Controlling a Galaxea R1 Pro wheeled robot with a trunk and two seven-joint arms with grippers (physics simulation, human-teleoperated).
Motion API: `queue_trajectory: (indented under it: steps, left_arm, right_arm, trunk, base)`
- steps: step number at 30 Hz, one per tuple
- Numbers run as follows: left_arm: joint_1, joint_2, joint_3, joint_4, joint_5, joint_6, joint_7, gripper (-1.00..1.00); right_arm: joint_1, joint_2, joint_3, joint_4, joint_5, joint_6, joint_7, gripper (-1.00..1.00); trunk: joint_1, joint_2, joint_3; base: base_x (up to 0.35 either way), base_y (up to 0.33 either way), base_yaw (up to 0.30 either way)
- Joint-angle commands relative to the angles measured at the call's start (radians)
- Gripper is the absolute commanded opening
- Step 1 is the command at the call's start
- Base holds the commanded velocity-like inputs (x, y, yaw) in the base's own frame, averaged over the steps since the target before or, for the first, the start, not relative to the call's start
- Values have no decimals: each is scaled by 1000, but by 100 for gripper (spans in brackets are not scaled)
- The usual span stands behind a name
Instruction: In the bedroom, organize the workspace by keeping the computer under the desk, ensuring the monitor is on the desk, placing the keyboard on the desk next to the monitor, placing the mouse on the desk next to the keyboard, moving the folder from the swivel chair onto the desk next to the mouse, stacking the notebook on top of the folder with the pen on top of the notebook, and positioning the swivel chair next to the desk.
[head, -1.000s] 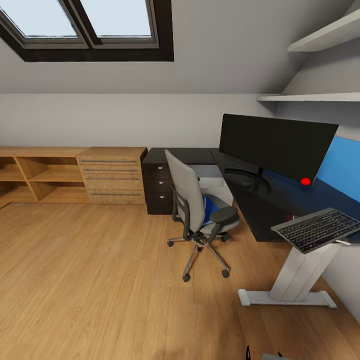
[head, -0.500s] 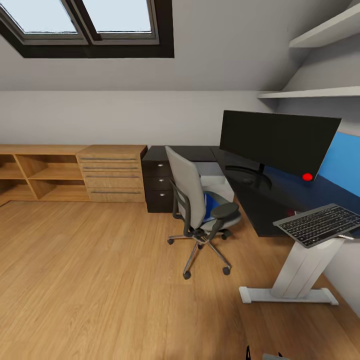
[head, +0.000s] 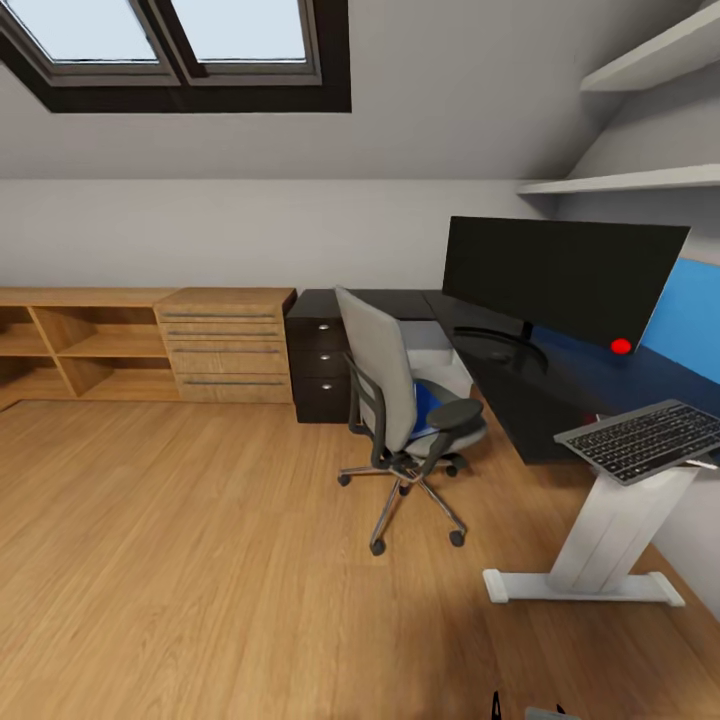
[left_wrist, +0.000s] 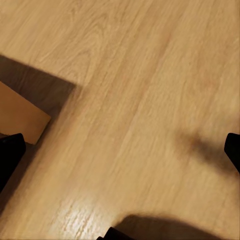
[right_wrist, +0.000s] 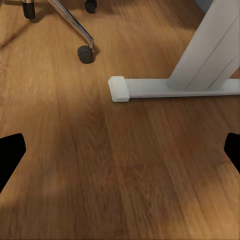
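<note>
Two grippers, left (left_wrist: 120, 150) and right (right_wrist: 120, 150), spread apart w/ nothing held, aimed at floor. Folder (head: 425, 408) on swivel chair (head: 400, 410) seat, beside desk (head: 540, 400), awaiting pickup.

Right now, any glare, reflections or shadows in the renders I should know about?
Head view: glossy desk mirrors the monitor's round foot; skylight blown out bright. Left wrist view: pale sheen patch on the floor and a hard dark shadow beside the wooden corner. Right wrist view: soft shadow under the white desk leg.
</note>
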Motion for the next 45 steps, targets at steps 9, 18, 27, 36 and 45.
queue_trajectory:
  steps: [9, 18, 27, 36, 45]
  left_arm:
    - [0, 0, 0, 0, 5, -4, 0, 100]
    - [0, 0, 1, 0, 5, -4, 0, 100]
    - [0, 0, -2, -7, -2, -3, -2, 100]
    - [-172, -86, -5, -606, -192, 720, 15, 100]
    - [-560, -86, -6, -388, -151, 966, 8, 100]
  right_arm:
    - [-1, 0, 0, 1, 11, 0, -10, 100]
    - [-1, 1, 0, 1, 11, 0, -10, 100]
    - [-1, 2, -1, -1, 9, 1, -9, 100]
    - [-100, 56, -3, -289, 4, 117, -8, 100]
    - [-365, 62, -7, -329, -153, 340, 11, 100]
  trunk:
    - [34, -64, -16]
    - [69, -127, -30]
    - [103, -190, -54]
    - [138, -253, -82]
    - [172, -316, -110]
  base:
    - [0, 2, 0]
    - [0, 0, 0]
    - [0, 0, 0]
    - [0, 0, 0]
    - [0, 0, 0]
